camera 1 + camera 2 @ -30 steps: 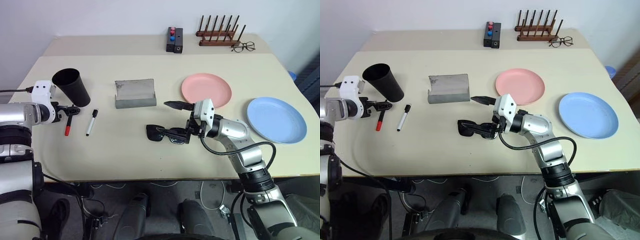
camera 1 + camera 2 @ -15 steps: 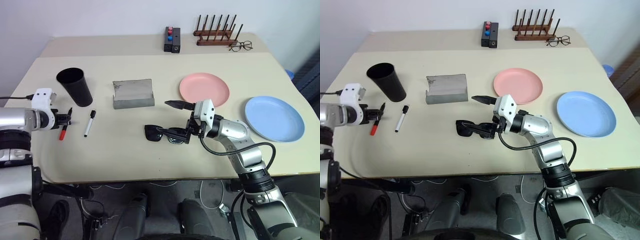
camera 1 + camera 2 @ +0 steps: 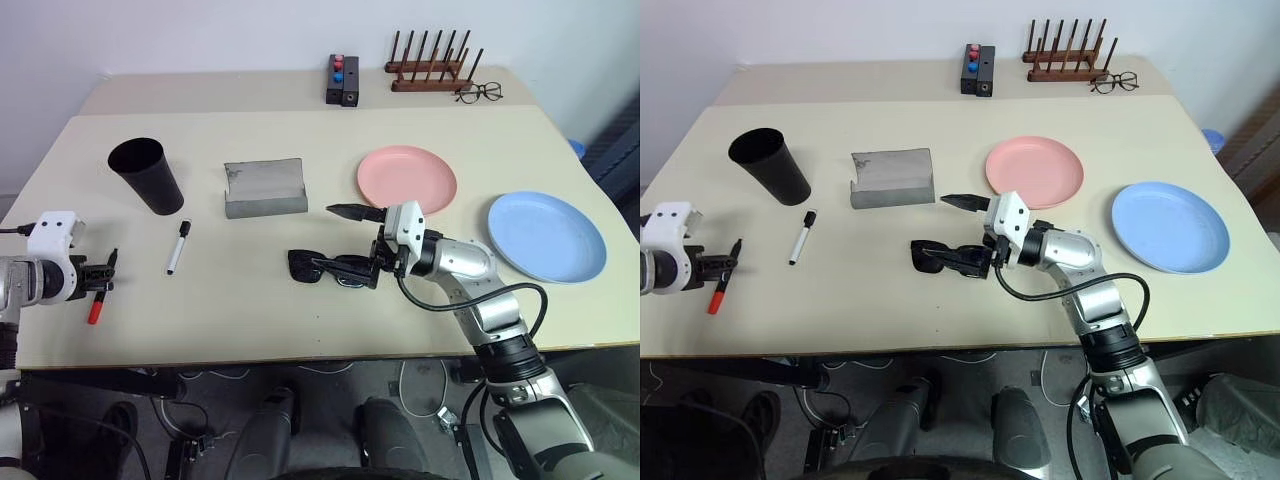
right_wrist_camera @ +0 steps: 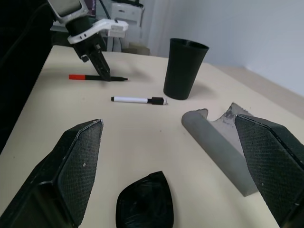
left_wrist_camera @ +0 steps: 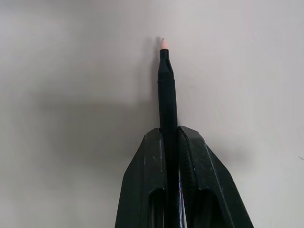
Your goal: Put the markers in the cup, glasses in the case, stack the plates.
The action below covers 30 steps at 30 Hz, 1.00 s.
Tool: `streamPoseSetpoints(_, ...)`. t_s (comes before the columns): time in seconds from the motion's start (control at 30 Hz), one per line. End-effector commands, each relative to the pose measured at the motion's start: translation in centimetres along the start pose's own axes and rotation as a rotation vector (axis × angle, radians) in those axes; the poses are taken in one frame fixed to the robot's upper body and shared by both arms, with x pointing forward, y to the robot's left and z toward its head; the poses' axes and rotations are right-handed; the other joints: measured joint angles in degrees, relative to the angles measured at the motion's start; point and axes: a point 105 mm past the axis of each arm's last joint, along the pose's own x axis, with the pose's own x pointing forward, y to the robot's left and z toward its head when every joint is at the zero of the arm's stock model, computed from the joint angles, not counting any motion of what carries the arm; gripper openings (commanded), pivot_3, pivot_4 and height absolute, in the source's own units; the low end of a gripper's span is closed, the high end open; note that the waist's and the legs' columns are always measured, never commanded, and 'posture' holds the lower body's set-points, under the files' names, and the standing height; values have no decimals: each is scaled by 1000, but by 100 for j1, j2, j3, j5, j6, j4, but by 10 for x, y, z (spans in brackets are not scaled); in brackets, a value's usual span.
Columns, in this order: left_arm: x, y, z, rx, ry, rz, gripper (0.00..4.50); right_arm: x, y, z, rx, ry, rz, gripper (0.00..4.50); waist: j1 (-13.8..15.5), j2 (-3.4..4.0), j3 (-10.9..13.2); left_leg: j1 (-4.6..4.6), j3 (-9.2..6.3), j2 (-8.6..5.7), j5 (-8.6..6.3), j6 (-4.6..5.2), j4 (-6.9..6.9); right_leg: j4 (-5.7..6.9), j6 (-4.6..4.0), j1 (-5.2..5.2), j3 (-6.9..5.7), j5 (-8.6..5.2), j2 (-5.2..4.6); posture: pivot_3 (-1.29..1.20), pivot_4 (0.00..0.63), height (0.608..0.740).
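Black marker [image 3: 98,292], red cap at its near end: pinched between the closed fingers of the left gripper [image 3: 101,288], near the front-left edge of the surface [image 3: 250,330]. A second ago it lay beside the cup with those fingers spread around it; they have since shut on it and drawn it back toward the robot, well away from the cup [image 3: 146,176]. Judgement: first marker secured, carry to the cup not yet begun. Whether it is lifted clear or dragging, the views do not settle.

White-bodied marker [image 3: 177,246]: flat on the surface, untouched, just in front of the cup.

Sunglasses [image 3: 325,269]: on the surface mid-front. Right gripper [image 3: 348,240] unmoved, fingers spread wide, both held well above the table; in the eye views one finger hides part of the frame.

Case [image 3: 265,187]: flap open, empty as far as visible.

Pink plate [image 3: 406,179], blue plate [image 3: 546,236]: apart, unstacked.

Far edge: wooden rack [image 3: 431,70], clear spectacles [image 3: 477,93], small black box [image 3: 342,80] with coloured buttons, too small to identify.
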Motion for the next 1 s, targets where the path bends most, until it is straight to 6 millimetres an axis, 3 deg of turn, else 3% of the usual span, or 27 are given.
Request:
streamPoseSetpoints(0.03,-12,0,4,47,-16,-8,40,3,-2,12,-44,-34,15,4500,-3,0,0,0,0,0,0,-1,0,0,0,-1,0,0,0,0,150,740)
streamPoseSetpoints(0.07,-11,1,0,72,-3,-3,40,3,-2,11,-45,-32,16,4500,-5,0,0,0,-1,1,-1,-2,-1,0,-1,-1,0,0,0,0,150,740)
streamPoseSetpoints(0.17,-7,-3,-3,65,1,-17,1238,3,-1,11,-45,-28,19,4500,1,2,-1,1,0,1,-2,-4,-3,-1,-1,-2,0,-1,-2,0,150,740)
streamPoseSetpoints(0.37,-8,-3,-5,85,48,-34,4323,2,-2,11,-43,-26,20,4500,-2,3,-1,2,-1,0,-3,-4,-3,-1,-1,-2,0,-1,-2,0,150,740)
streamPoseSetpoints(0.4,-9,0,-7,116,72,-22,4467,2,-2,11,-42,-27,19,4500,-2,3,-1,3,0,0,-3,-4,-4,-1,-1,-2,0,-1,-2,0,150,740)
streamPoseSetpoints(0.7,-12,2,9,124,136,-114,4467,8,-1,10,-41,-37,21,4500,2,3,-1,3,2,0,-3,-4,-7,-5,-1,-2,-1,-1,6,0,150,740)
streamPoseSetpoints(0.9,-1,-1,11,149,185,-145,4467,7,0,10,-43,-36,10,4500,4,3,-1,2,3,-1,-2,-3,-7,-4,-1,-2,-1,-1,11,0,150,740)
streamPoseSetpoints(1.0,8,-3,10,139,188,-141,3729,4,-1,10,-45,-30,0,4500,10,4,-1,3,2,0,3,4,-6,-3,-1,-1,-1,-1,13,0,150,740)
